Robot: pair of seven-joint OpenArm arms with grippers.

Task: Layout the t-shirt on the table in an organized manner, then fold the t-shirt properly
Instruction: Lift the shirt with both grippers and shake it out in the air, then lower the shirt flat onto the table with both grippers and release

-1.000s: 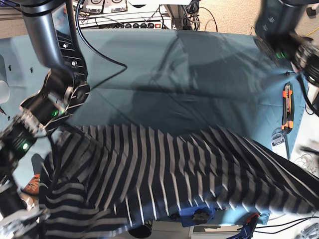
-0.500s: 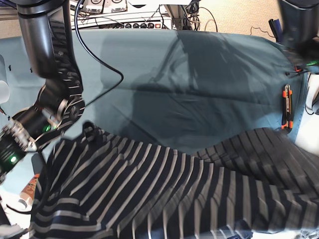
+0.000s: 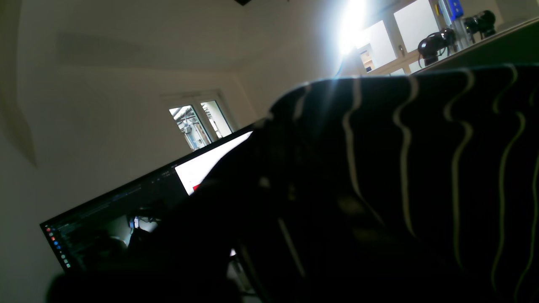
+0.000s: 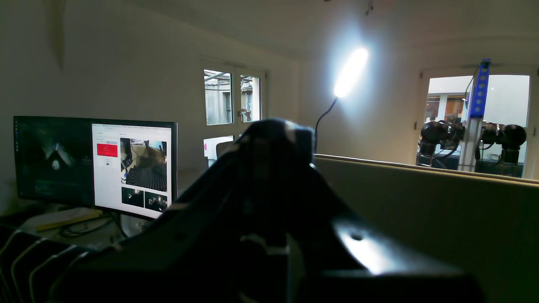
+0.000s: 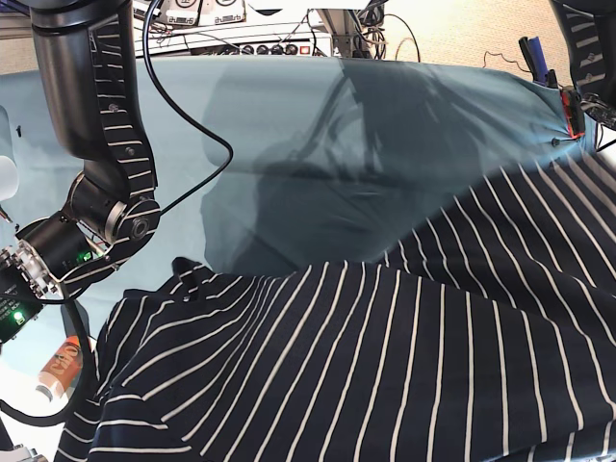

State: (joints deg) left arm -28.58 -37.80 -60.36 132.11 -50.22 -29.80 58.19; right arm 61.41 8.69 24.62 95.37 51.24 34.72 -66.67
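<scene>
The big desk [image 5: 289,115] has a teal-blue cloth on it. The t-shirt [image 5: 385,366] is dark with thin white stripes. It is held up and spread wide over the near half of the desk, from the left side up to the far right corner. Its edge sags in the middle.

The right arm [image 5: 91,125] comes down on the left of the base view. The right claw [image 4: 269,261] is shut tight on the t-shirt (dark cloth bunches up over it). The left claw cannot be seen under the cloth, but it is shut too.
</scene>
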